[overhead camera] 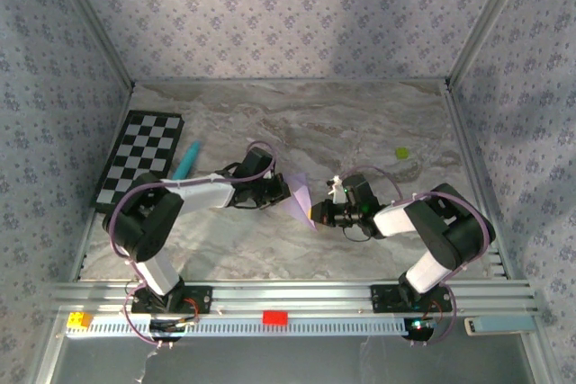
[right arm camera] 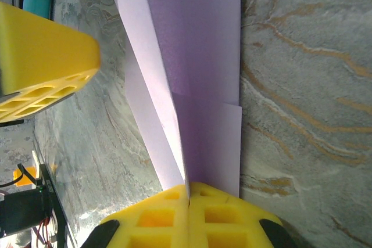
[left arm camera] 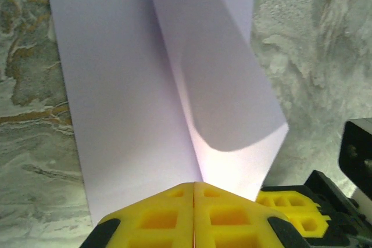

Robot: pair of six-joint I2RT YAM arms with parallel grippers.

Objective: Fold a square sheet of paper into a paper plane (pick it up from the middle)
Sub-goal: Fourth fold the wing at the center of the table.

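Observation:
The square sheet of paper point(overhead camera: 300, 193) is pale lilac and creased, held only by the right gripper at the middle of the table. In the left wrist view one half of the sheet point(left arm camera: 128, 97) lies flat while the other half stands up and curls right. My left gripper point(left arm camera: 193, 187) is shut, and the crease runs beneath it. My right gripper point(right arm camera: 188, 189) is shut on a folded edge of the sheet point(right arm camera: 203, 56) from the opposite side. In the top view the left gripper point(overhead camera: 284, 192) and the right gripper point(overhead camera: 317, 213) nearly touch.
A black-and-white checkerboard point(overhead camera: 139, 157) lies at the far left with a teal pen point(overhead camera: 187, 161) beside it. A small yellow-green piece point(overhead camera: 401, 153) sits at the far right. Patterned walls close three sides, and an aluminium rail point(overhead camera: 297, 299) runs along the front.

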